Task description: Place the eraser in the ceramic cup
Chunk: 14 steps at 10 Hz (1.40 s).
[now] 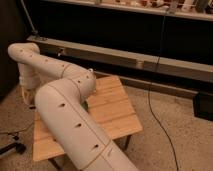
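My white arm (65, 125) fills the foreground and covers most of the small wooden table (115, 110). It rises from the bottom, bends at an elbow (80, 82), runs left, then turns down at the table's left edge (30, 82). The gripper is at the end of that downward section and is partly visible. The eraser and the ceramic cup are hidden or out of view. A dark curved sliver (86, 105) peeks out beside the arm; I cannot tell what it is.
A long grey ledge (150, 65) runs along the dark wall behind the table. A black cable (156, 95) hangs down to the floor right of the table. A dark box (204, 105) stands at the far right. A black base part (12, 149) lies on the floor at the left.
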Each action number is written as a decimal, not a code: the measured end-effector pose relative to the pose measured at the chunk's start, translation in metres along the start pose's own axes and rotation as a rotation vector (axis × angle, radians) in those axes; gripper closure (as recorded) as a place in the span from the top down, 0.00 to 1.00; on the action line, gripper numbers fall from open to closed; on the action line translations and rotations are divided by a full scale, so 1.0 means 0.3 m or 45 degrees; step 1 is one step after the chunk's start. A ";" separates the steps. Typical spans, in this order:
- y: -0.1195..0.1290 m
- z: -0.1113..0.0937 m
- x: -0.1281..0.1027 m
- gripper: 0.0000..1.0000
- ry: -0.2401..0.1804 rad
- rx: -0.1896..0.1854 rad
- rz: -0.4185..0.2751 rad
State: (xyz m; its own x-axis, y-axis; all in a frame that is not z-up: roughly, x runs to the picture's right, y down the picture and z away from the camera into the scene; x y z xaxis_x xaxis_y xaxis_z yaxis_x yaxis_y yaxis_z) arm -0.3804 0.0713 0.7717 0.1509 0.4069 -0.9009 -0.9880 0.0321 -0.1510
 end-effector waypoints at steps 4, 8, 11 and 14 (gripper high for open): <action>0.000 0.000 0.000 0.00 0.000 0.000 0.000; -0.001 0.000 0.000 0.00 0.000 0.000 0.000; -0.001 0.000 0.000 0.00 0.000 0.000 0.001; -0.004 0.007 -0.016 0.00 -0.010 0.006 -0.004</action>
State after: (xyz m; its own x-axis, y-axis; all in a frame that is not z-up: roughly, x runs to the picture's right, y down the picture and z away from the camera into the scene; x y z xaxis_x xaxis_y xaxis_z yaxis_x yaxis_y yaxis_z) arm -0.3801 0.0713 0.7771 0.1537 0.4137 -0.8974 -0.9877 0.0378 -0.1517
